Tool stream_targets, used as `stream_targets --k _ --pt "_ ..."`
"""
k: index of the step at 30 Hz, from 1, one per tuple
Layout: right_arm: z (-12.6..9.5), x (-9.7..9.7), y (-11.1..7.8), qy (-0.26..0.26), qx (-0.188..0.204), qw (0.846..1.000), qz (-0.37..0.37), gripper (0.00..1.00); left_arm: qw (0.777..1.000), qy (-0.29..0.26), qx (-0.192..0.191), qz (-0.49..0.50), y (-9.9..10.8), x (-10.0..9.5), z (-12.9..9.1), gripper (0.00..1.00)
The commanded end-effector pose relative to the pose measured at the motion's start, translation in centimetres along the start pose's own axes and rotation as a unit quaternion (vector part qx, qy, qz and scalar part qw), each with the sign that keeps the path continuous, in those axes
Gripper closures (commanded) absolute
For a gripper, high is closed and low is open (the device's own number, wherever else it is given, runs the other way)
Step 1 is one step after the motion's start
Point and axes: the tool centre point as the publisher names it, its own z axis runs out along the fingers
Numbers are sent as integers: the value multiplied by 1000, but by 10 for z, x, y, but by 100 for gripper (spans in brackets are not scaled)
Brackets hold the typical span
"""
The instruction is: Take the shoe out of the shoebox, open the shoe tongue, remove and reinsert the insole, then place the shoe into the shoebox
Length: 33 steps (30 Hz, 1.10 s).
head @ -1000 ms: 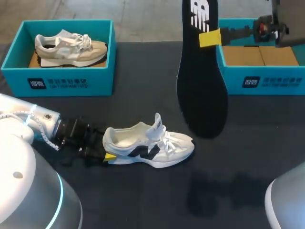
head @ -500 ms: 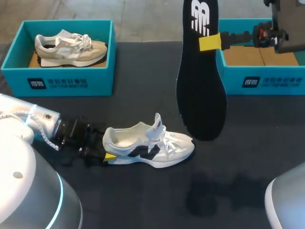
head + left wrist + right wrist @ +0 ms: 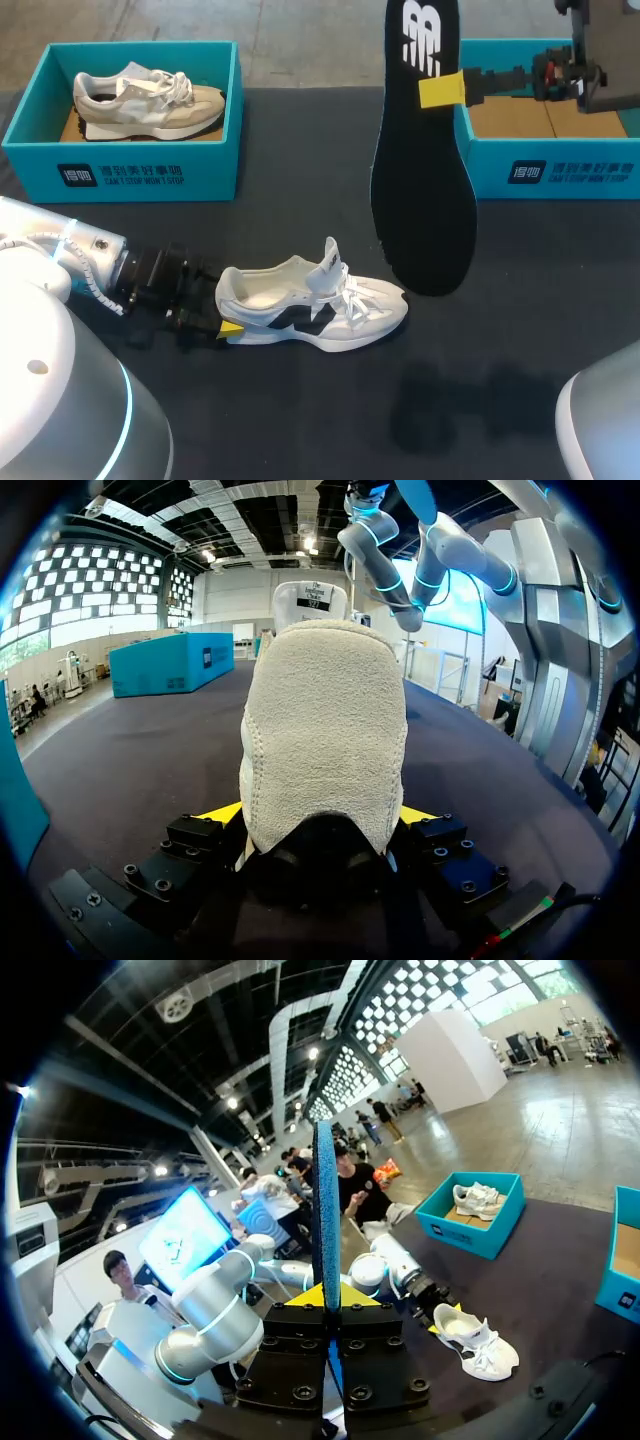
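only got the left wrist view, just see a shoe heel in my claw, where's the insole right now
Observer: The right claw holds the black insole upright in the air, wide end down, apart from the white shoe on the table.
Operator: right box free
Observer: What shows inside the right shoebox is bare cardboard.
Operator: other box
Observer: The left shoebox holds a beige shoe.
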Motion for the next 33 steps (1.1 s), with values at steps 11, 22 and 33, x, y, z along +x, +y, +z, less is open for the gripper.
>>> stream_targets --k 11,22,33 --pt "4 -1 3 0 2 1000 1 100 1000 5 -6 3 3 1 1 60" --pt "4 -1 3 0 2 1000 1 100 999 6 -37 4 -6 7 -9 0" --pt "4 -1 3 0 2 1000 1 100 994 4 -108 -5 -15 18 -27 0"
